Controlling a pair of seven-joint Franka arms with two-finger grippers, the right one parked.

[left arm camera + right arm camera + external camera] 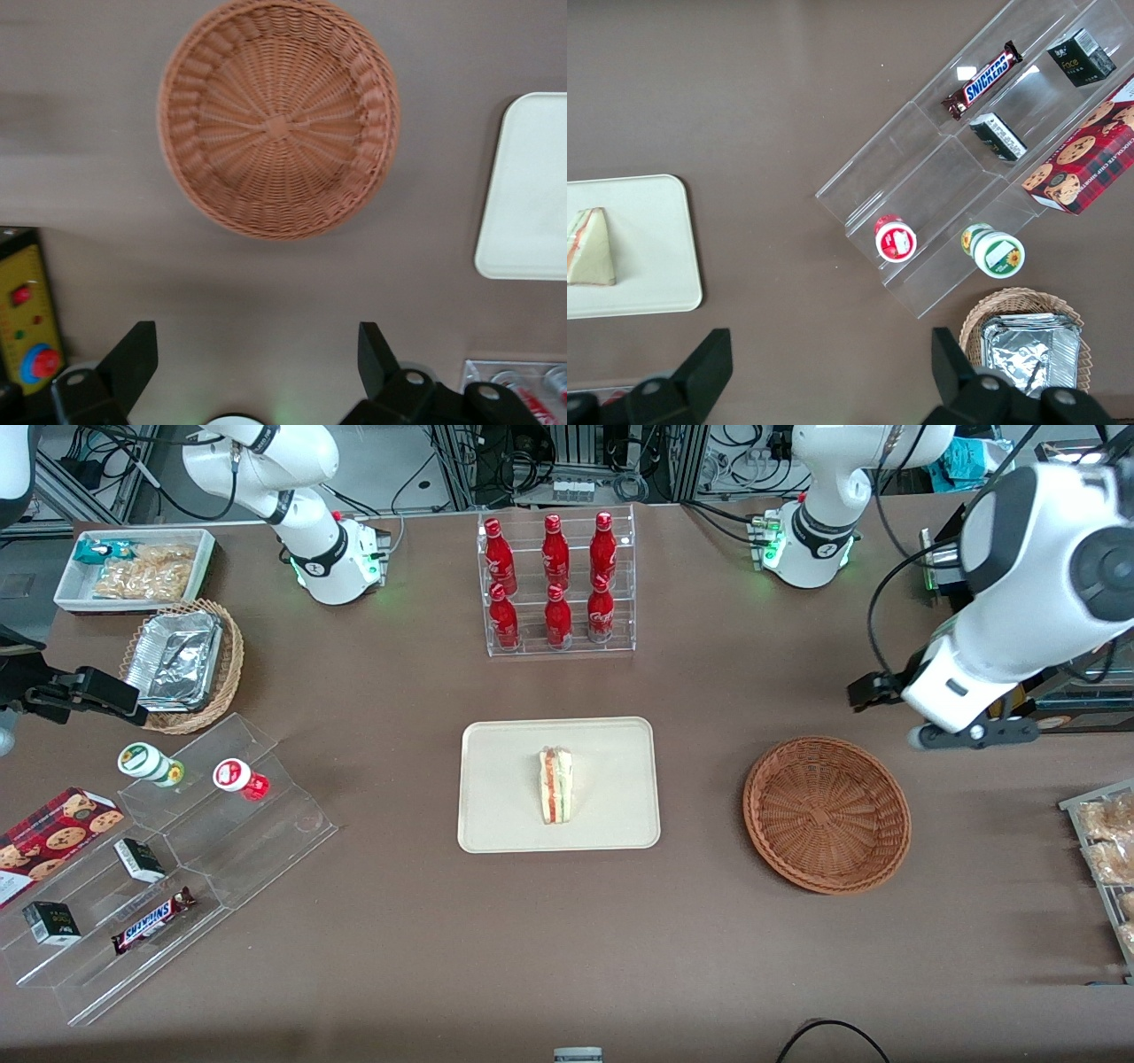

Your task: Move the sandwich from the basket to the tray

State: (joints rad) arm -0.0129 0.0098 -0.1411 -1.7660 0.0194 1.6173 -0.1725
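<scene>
Sandwich [555,786] lying on tray [496,815]; basket [826,812] empty. Gripper [257,354] raised above table near basket, fingers spread, holding nothing. Placement judged complete; only withdrawal remaining.

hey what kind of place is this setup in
Probably a robotics lab staged as a snack counter: cables and equipment racks ring the brown table, which holds a clear rack of red bottles and a Snickers bar. The sandwich lies on the tray; the open gripper hovers near the empty basket.

Left arm raised, bent downward; end effector [252,359] hanging, fingers spread wide, holding nothing.
</scene>
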